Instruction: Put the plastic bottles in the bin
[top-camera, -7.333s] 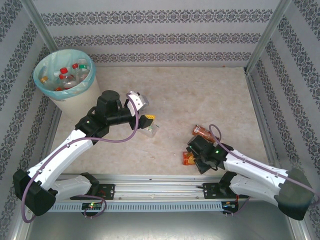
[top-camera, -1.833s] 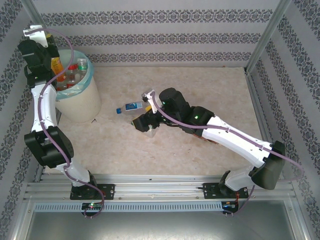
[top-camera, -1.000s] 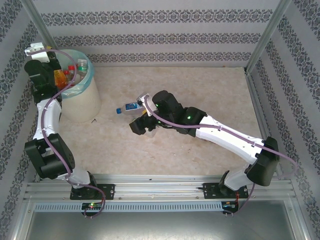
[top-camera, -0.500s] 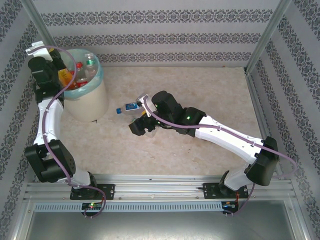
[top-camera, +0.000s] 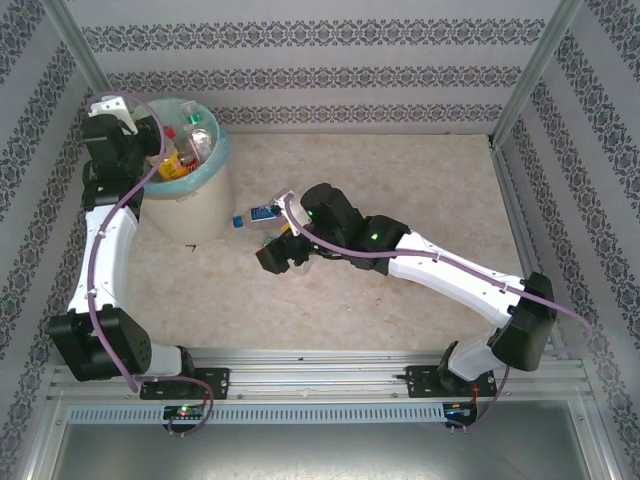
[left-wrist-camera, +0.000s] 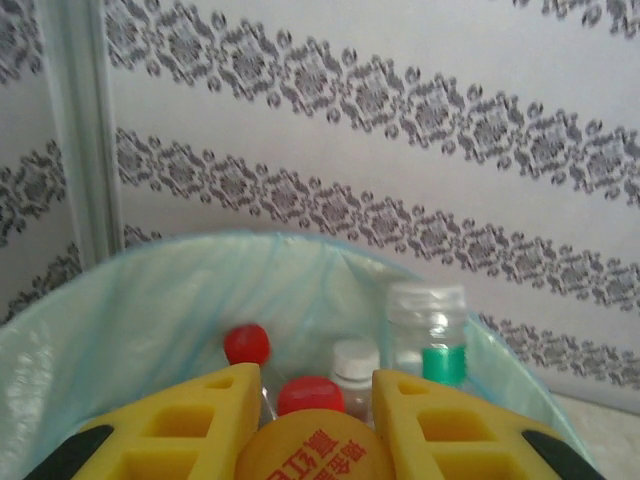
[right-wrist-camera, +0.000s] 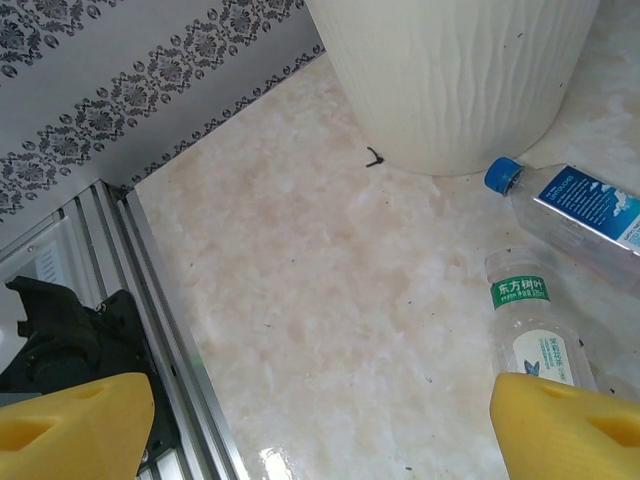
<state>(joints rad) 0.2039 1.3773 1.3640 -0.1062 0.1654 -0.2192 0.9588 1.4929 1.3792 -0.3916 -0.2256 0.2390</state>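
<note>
bin: round cream-white waste bin (top-camera: 200, 208), pale teal-green bag liner (left-wrist-camera: 150, 300) folded over its rim, patterned wall (left-wrist-camera: 400, 120) right behind it
in bin: upright plastic bottles, two red caps (left-wrist-camera: 246, 343), one white cap (left-wrist-camera: 355, 358), one clear bottle with a green band (left-wrist-camera: 430, 335) at the right side
left gripper (left-wrist-camera: 312, 400): over the bin's mouth, yellow fingers (left-wrist-camera: 225, 410) clamped on an orange bottle with an orange red-printed cap (left-wrist-camera: 312, 455)
loose 1: clear bottle with blue cap and blue label (right-wrist-camera: 575, 205), lying on the table right of the bin, cap end just beside the bin's base
loose 2: clear bottle with green-and-white label (right-wrist-camera: 530, 325), lying just past the blue one, farther from the bin
right gripper (right-wrist-camera: 315, 400): high over the table right of the bin, jaws wide apart, nothing between them
in the way: right gripper's body sits over loose 2 in the top view; blue bottle lies between it and the bin
other: small black mark (right-wrist-camera: 373, 157) at the bin's base; beige marbled table (right-wrist-camera: 330, 270); aluminium rail (right-wrist-camera: 165, 300) well apart from the bin
</note>
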